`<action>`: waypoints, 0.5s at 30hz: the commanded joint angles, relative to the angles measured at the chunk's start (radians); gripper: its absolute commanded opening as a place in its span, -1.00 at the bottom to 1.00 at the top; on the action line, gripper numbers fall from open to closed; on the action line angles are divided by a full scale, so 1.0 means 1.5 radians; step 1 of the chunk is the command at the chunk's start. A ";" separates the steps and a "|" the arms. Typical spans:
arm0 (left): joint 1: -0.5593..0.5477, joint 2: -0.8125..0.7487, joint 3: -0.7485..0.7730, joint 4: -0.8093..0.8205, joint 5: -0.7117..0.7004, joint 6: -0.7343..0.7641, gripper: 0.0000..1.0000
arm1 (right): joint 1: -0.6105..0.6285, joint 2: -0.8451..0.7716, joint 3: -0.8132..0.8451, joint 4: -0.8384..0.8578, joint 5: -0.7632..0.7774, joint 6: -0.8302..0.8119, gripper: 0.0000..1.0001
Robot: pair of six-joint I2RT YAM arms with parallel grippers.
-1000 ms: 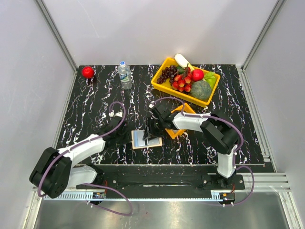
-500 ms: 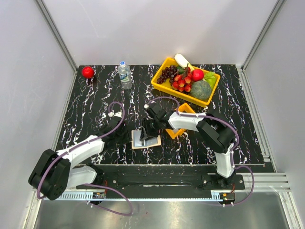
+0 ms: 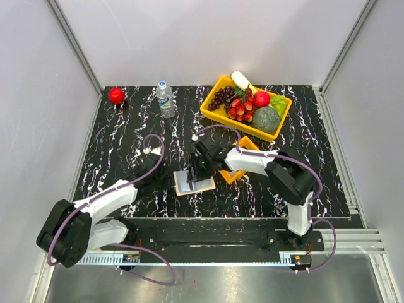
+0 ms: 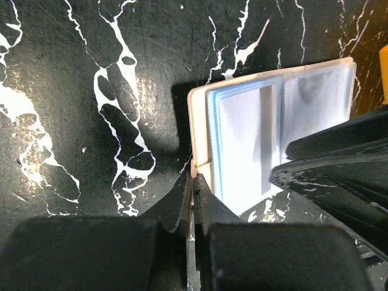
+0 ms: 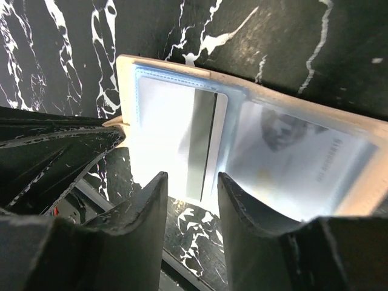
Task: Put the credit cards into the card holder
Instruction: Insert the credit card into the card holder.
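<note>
The card holder (image 3: 183, 184) lies open on the black marbled table, tan outside with bluish clear sleeves. In the left wrist view my left gripper (image 4: 195, 182) is shut on the near left edge of the holder (image 4: 203, 97). My right gripper (image 5: 189, 188) is open and hovers just over the holder (image 5: 315, 163), its fingers on either side of a white credit card (image 5: 209, 145) with a dark stripe. The card lies in or on the left sleeve. The right sleeve shows a pale card with a face picture (image 5: 285, 136). From above, the right gripper (image 3: 201, 172) covers the holder's middle.
A small orange tray (image 3: 243, 144) sits right of the holder, partly under the right arm. A yellow bin (image 3: 216, 114) of fruit stands at the back right. A water bottle (image 3: 165, 100) and a red ball (image 3: 116, 95) stand at the back left.
My right gripper has turned a little over the holder. The holder has turned slightly. My left gripper stays at the holder's left edge.
</note>
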 commanded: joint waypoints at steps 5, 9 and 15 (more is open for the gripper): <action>-0.001 -0.045 0.017 -0.007 0.015 0.005 -1.00 | -0.052 -0.204 -0.034 -0.060 0.174 -0.069 -0.08; -0.001 -0.053 0.029 -0.016 0.015 0.011 -1.00 | -0.111 -0.240 -0.043 -0.119 0.239 -0.103 -0.03; 0.000 -0.052 0.047 -0.027 0.015 0.022 -1.00 | -0.196 -0.211 -0.063 -0.140 0.219 -0.127 -0.10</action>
